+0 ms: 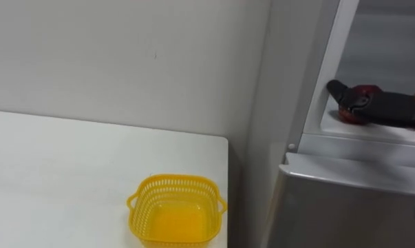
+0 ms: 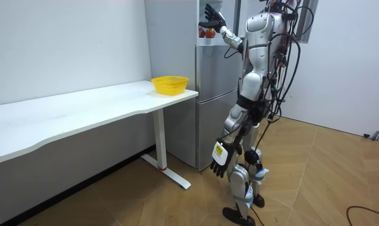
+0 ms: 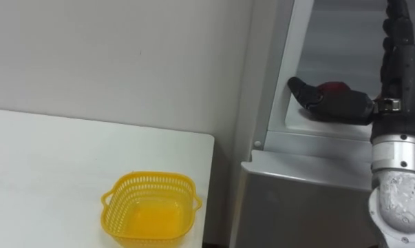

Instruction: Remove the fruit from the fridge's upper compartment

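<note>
left hand point(image 2: 219, 164) hangs beside the thigh, fingers loose and slack, idle. robot stands upright facing the tall grey fridge point(image 1: 331, 207), just past the end of the bench.

nearest in the eye views: long white bench point(image 1: 56, 172) against the wall, with a yellow perforated plastic basket point(image 1: 176, 210) at its fridge-side corner, nothing in it. likely drop-off point.

beyond: upper fridge compartment stands open, pale inner shelf point(image 1: 372, 131) exposed above the closed lower door.

right hand point(image 1: 379, 107) is reached in over that shelf, arm raised to shoulder height. fingers point up, clear of a small round red object point(image 1: 364, 90), thumb stretched out across its front toward the fridge's edge. fingers look extended, not wrapped; room view shows them fanned apart. no firm hold judged yet.

red object sits on the upper shelf, partly hidden by the hand. fruit or the like; cannot tell which.

handling, judged:
- light, one hand is enough.
- firm but may bruise, so moderate squeeze.
- smooth rounded skin, likely slippery if cold; can roll on the shelf.
- take hold across the widest part, thumb on one side, fingers opposite, palm cupping from the front.
- risk: a nudge could push it deeper in.
</note>
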